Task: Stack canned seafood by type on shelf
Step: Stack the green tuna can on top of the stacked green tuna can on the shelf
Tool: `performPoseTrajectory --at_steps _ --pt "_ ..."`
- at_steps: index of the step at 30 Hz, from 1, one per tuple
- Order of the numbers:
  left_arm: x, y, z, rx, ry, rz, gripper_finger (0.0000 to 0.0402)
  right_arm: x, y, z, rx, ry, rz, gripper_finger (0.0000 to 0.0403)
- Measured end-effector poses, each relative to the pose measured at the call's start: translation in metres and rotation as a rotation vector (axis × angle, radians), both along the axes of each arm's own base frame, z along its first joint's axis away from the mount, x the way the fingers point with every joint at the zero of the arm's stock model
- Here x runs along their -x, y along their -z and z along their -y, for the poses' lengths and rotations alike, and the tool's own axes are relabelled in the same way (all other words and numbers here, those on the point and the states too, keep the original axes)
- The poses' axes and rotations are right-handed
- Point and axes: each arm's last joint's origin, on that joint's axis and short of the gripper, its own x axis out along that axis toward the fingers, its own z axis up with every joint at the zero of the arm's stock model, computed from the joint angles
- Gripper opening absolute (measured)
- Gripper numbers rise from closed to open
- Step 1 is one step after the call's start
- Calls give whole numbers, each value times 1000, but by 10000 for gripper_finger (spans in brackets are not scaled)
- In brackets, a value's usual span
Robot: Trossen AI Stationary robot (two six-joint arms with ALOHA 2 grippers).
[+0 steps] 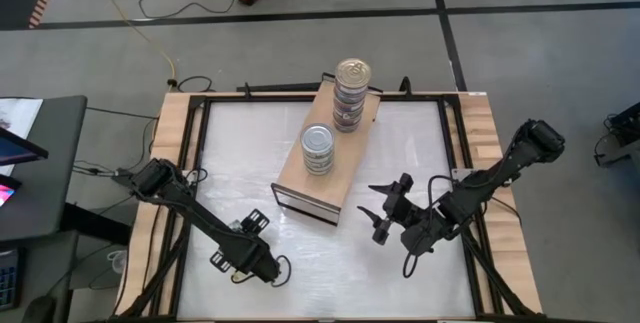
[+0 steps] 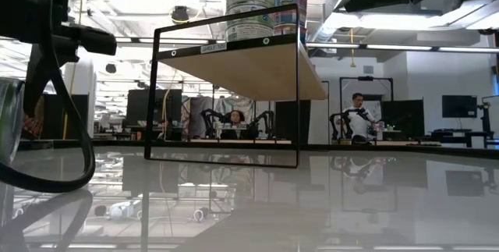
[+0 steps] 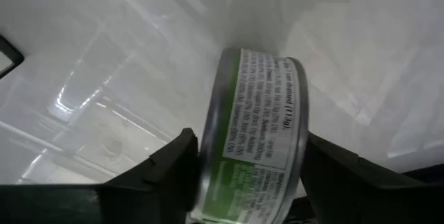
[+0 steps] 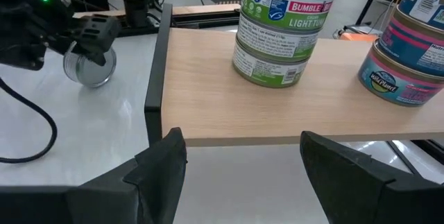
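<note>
The shelf [image 1: 300, 178], a light wooden board on a black frame, stands in the middle of the table. It carries a stack of green-labelled cans [image 1: 318, 150] [image 4: 288, 30] and, farther back, a taller stack of pink-and-blue-labelled cans [image 1: 352, 91] [image 4: 409, 50]. My left gripper [image 1: 268, 267] is at the table's near left, pointing steeply down, shut on one green-labelled can [image 3: 257, 134]. My right gripper [image 1: 383, 210] [image 4: 243, 154] hovers open to the right of the shelf's near end, pointing at the shelf, with nothing between its fingers. My left gripper pinches the can across its two flat faces, one finger on the silver lid [image 3: 208, 148], the other on the opposite face. The fingers come from above, slanting down. The can [image 4: 89, 70] stands on edge below the gripper, low over the table; whether it touches the table I cannot tell.
A black frame [image 1: 200, 153] and wooden side boards [image 1: 170, 123] border the white table top. Bare table lies between the left gripper and the shelf. A desk with a screen [image 1: 25, 153] stands off the table's left. People sit in the room beyond [image 2: 359, 115].
</note>
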Motion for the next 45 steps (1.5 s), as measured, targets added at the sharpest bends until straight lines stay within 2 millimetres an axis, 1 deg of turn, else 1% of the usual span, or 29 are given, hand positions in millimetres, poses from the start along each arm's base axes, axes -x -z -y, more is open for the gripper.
performPoseTrajectory --at_steps 8,13,16,18,20,24,28,32,38,41,43,45 --pt "0 0 0 -13 -51 15 129 0 0 0 -3 0 4 305" --pt "0 -3 1 -3 -128 16 127 0 0 0 -3 0 4 305" --pt "-6 -14 3 26 -193 58 127 0 0 0 -3 0 4 305" --pt "-11 -30 4 79 -244 115 133 0 0 0 -3 0 4 305" --pt "-14 -50 4 137 -281 194 136 0 0 0 -3 0 3 305" --pt "-18 -91 -1 267 -368 377 131 1 0 -2 -1 -8 1 305" --pt "-17 -131 -15 398 -468 601 131 4 0 -6 0 -27 0 305" --pt "-9 -166 -34 477 -565 814 135 6 0 -10 22 -49 -10 305" --pt "4 -211 -61 603 -677 1109 134 11 -2 -20 189 -34 -6 305" --pt "9 -226 -71 664 -702 1198 134 9 -9 -30 277 -66 8 305" --pt "12 -234 -78 687 -717 1240 134 7 -11 -40 376 -102 -4 305" --pt "12 -241 -87 722 -738 1279 134 0 -12 -46 510 -115 -39 305"
